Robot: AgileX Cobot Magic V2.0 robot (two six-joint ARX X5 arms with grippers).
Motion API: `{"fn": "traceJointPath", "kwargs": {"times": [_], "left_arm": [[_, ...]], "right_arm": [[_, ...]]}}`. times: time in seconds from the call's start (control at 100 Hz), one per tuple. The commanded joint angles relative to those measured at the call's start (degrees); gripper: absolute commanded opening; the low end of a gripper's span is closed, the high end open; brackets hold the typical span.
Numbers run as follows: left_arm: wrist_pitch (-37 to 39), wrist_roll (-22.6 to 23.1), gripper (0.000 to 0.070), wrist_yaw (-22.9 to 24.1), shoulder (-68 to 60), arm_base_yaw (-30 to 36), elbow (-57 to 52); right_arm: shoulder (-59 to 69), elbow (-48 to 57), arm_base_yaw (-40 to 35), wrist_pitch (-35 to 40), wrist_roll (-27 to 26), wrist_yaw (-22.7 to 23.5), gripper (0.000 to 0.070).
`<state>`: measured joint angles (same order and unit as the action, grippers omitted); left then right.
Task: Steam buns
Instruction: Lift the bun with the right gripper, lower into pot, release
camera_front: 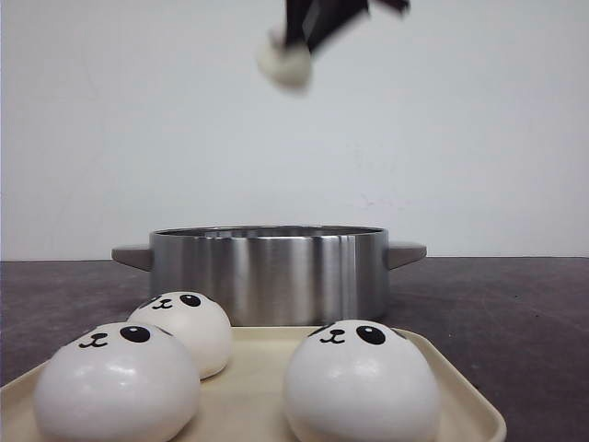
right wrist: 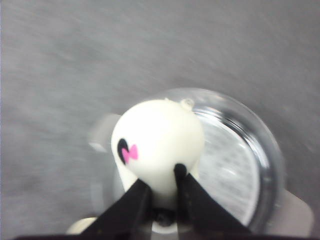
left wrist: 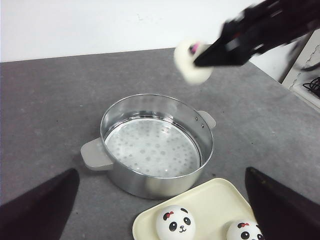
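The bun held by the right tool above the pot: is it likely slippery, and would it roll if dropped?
Probably somewhat slippery: the bun looks smooth and glossy, and the right tool pinches only its upper edge. It seems light, since that small pinch holds it above the pot. Its rounded dome suggests it may roll or wobble on landing.

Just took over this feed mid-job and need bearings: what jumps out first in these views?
The right claw holds one white panda bun pinched in the air, high above the steel steamer pot, whose perforated floor is bare. In front of the pot, three more buns sit on a cream tray at the near edge of the grey table. The left claw is spread open, near the tray.
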<state>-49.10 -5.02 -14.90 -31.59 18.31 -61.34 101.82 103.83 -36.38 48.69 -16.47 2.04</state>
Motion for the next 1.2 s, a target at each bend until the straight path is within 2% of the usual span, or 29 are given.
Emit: {"fn": "traceJointPath", "kwargs": {"times": [0.0, 0.06, 0.23, 0.44, 0.72, 0.87, 1.03, 1.08, 1.19], "left_arm": [[0.68, 0.98, 0.0672, 0.15, -0.33, 0.26, -0.63], [0.68, 0.98, 0.0672, 0.15, -0.33, 0.26, -0.63], [0.55, 0.98, 0.0672, 0.15, -0.33, 0.26, -0.63], [-1.18, 0.98, 0.0672, 0.2, -0.33, 0.24, -0.63], [-3.85, 0.98, 0.0672, 0.35, -0.33, 0.24, -0.63], [-3.87, 1.01, 0.0672, 0.33, -0.33, 0.26, -0.63], [-3.82, 0.98, 0.0672, 0.33, -0.33, 0.26, -0.63], [-3.89, 1.01, 0.0672, 0.33, -0.33, 0.26, -0.63], [-4.02, 0.98, 0.0672, 0.33, -0.33, 0.26, -0.63]], "right_arm": [[3.91, 0.79, 0.85, 0.28, 0.63, 1.27, 0.0], [7.02, 0.79, 1.92, 0.28, 0.59, 2.64, 0.0], [14.93, 0.79, 3.65, 0.2, 0.37, 2.34, 0.0], [21.51, 0.79, 4.28, -0.46, -0.22, 0.33, 0.0], [23.69, 0.79, 4.15, -2.47, -2.89, -2.6, 0.0], [23.69, 0.79, 4.28, -3.8, -5.4, -2.03, 0.0], [23.69, 0.79, 4.37, -3.85, -5.49, -2.08, 0.0005], [23.69, 0.79, 4.37, -4.13, -5.51, -2.05, 0.0066], [23.69, 0.79, 4.37, -4.59, -5.95, -2.1, 0.0371]]}}
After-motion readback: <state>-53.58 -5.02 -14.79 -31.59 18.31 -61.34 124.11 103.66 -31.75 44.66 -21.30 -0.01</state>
